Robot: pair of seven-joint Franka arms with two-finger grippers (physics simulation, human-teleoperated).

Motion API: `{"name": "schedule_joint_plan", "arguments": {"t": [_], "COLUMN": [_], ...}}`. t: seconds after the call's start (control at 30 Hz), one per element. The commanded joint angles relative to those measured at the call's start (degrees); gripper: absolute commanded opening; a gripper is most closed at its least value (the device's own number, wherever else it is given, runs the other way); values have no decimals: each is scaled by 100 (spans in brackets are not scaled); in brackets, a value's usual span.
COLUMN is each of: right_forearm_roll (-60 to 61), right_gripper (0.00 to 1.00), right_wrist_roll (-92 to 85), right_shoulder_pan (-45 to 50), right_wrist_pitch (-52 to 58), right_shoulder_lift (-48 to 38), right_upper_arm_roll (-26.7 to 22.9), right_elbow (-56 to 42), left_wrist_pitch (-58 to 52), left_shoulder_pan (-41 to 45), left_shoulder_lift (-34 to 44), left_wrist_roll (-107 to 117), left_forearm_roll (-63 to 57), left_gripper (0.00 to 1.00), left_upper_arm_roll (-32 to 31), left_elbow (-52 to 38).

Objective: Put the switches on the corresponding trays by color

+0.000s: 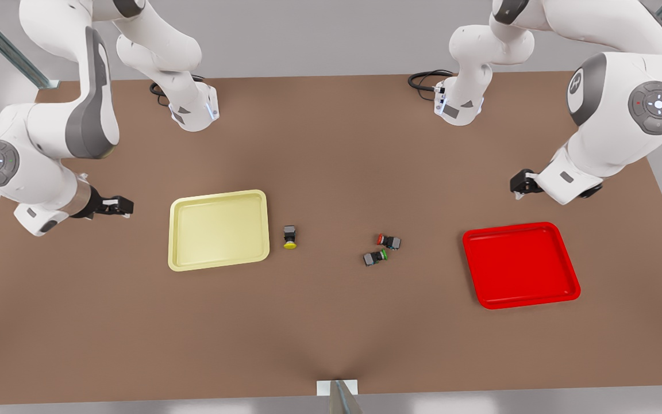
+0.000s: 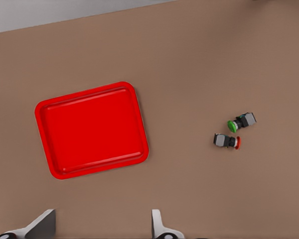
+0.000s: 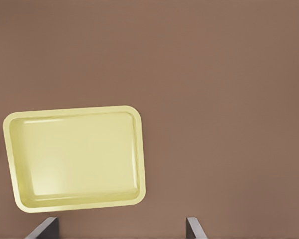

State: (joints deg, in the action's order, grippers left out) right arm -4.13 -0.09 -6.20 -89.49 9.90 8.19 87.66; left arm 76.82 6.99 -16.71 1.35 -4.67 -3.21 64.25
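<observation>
The yellow-capped switch [image 1: 290, 237] lies on the table just off the pale yellow tray [image 1: 218, 230] [image 3: 74, 157], which holds nothing. Near mid-table the red-capped switch [image 1: 389, 241] [image 2: 226, 141] lies on its side, apart from the bare red tray [image 1: 519, 264] [image 2: 92, 129]. My left gripper [image 1: 518, 184] [image 2: 102, 231] hovers open behind the red tray on the front view's right. On the front view's left, beside the yellow tray, my right gripper [image 1: 121, 205] [image 3: 119, 231] hangs open. Neither holds anything.
A green-capped switch [image 1: 375, 257] [image 2: 241, 122] lies right beside the red-capped one. Both arm bases [image 1: 193, 109] [image 1: 460, 106] stand at the table's back with black cables. A metal post [image 1: 339, 397] sits at the front edge. Brown tabletop surrounds everything.
</observation>
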Motion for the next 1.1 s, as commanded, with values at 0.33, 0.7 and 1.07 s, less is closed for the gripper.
{"name": "schedule_joint_plan", "arguments": {"t": [0.33, 0.7, 1.07], "right_forearm_roll": [308, 273, -132], "right_gripper": [100, 100, 100], "right_wrist_roll": [1134, 3102, 4307], "right_shoulder_pan": [1314, 2219, 2765], "right_wrist_pitch": [-613, -2556, -3628], "right_shoulder_lift": [583, 1497, 2394], "right_upper_arm_roll": [614, 1001, 1089], "right_elbow": [40, 304, 533], "left_wrist_pitch": [3427, 5423, 6099], "left_shoulder_pan": [847, 1638, 1797], "left_shoulder_lift": [-369, -1124, -1731], "left_wrist_roll": [6835, 8277, 8593], "left_forearm_roll": [845, 889, 889], "left_gripper": [100, 100, 100], "left_upper_arm_roll": [-57, -57, -39], "left_elbow": [2952, 3920, 4025]}}
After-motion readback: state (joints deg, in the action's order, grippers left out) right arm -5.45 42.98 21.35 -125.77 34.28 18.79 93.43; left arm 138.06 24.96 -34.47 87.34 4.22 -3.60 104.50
